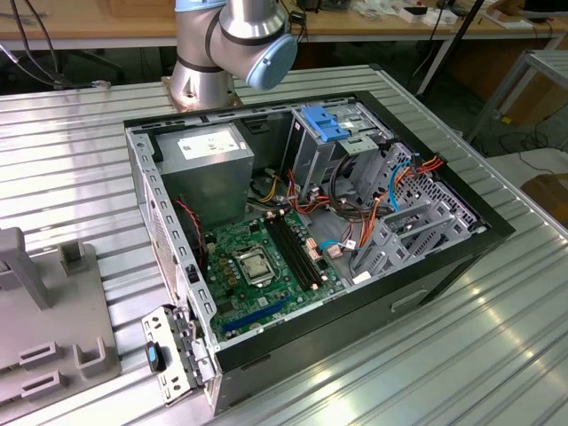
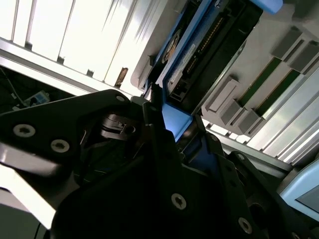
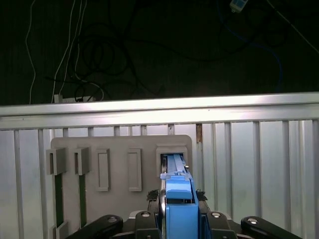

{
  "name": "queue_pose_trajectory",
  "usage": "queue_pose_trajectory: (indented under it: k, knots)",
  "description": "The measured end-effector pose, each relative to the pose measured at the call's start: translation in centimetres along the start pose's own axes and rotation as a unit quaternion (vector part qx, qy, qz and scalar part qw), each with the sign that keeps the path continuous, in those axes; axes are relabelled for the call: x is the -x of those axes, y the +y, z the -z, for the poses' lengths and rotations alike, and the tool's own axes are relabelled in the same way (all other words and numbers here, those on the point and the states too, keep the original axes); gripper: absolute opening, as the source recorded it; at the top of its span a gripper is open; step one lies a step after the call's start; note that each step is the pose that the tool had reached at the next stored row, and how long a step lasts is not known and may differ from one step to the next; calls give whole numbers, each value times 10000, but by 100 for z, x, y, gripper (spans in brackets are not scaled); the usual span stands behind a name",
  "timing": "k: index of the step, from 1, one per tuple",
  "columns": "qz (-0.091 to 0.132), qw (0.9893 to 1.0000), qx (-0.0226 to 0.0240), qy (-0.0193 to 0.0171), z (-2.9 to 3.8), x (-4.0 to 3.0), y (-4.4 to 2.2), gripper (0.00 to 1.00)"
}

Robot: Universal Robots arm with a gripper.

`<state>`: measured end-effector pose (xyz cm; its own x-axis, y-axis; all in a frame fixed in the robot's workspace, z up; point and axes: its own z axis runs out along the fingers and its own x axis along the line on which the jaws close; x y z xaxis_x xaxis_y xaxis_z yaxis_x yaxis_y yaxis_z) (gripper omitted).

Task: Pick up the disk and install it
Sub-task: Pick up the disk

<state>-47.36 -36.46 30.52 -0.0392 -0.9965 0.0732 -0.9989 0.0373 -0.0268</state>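
The disk (image 3: pixel 178 211), a drive in a bright blue carrier, stands on edge between the two black fingers of my gripper (image 3: pixel 175 195). The jaws press its blue sides, so the gripper is shut on it. The disk's far end is at a rectangular slot of the grey holder plate (image 3: pixel 119 149); I cannot tell whether it still sits inside the slot. In the second wrist view the disk (image 2: pixel 199 45) shows its dark connector edge and blue rail, with a black finger (image 2: pixel 151 107) against it.
In the exterior view an open computer case (image 1: pixel 461 257) lies on the slatted metal table (image 1: pixel 71 160), with a motherboard (image 1: pixel 257 266), a grey power supply box (image 1: pixel 209 151) and a blue-topped drive cage (image 1: pixel 324 124). The arm's base (image 1: pixel 213 53) stands behind it. A grey holder (image 1: pixel 53 346) sits at that view's left.
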Motion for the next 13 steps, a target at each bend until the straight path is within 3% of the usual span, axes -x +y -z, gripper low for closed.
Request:
queue_pose_trajectory:
  k: [7,13]
  knots:
    - [0,10000,0,0,38,-1,-1,37]
    - [0,10000,0,0,180,-12,-5,37]
